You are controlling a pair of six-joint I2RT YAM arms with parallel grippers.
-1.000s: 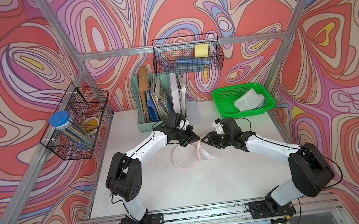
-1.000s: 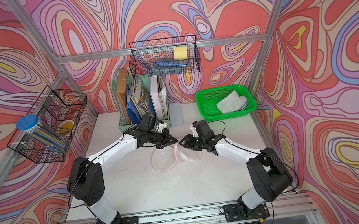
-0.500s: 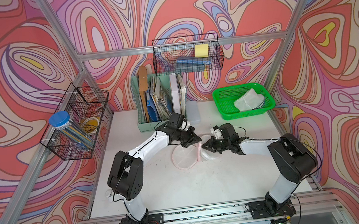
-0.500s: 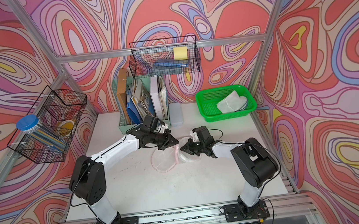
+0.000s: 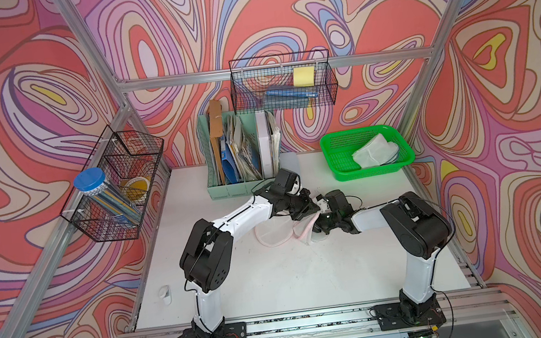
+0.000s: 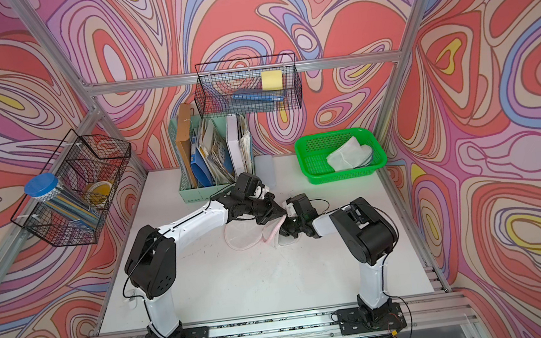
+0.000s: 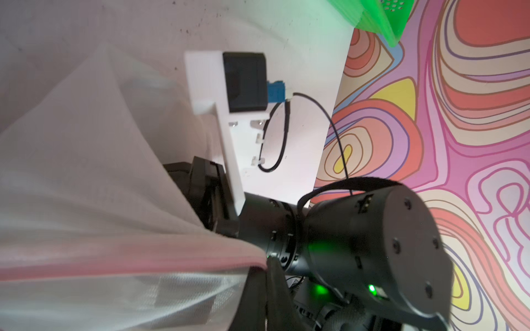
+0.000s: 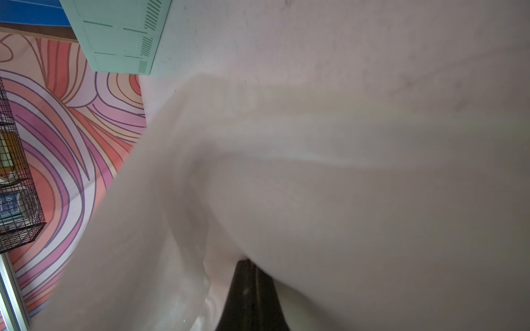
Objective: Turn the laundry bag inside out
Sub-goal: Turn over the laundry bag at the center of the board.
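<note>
left claw [image 5: 314, 211], right claw [image 5: 320, 229], pinching laundry bag [image 5: 275, 234]

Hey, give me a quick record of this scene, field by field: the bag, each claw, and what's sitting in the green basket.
laundry bag: white mesh with pink trim, lying on the table between the two arms, one edge lifted
left claw: shut on the bag's pink-trimmed edge
right claw: shut, mesh bunched at its tips, apparently pinched
green basket: back right of the table, holds folded white mesh pieces
progress: cannot tell how far the bag is turned
</note>
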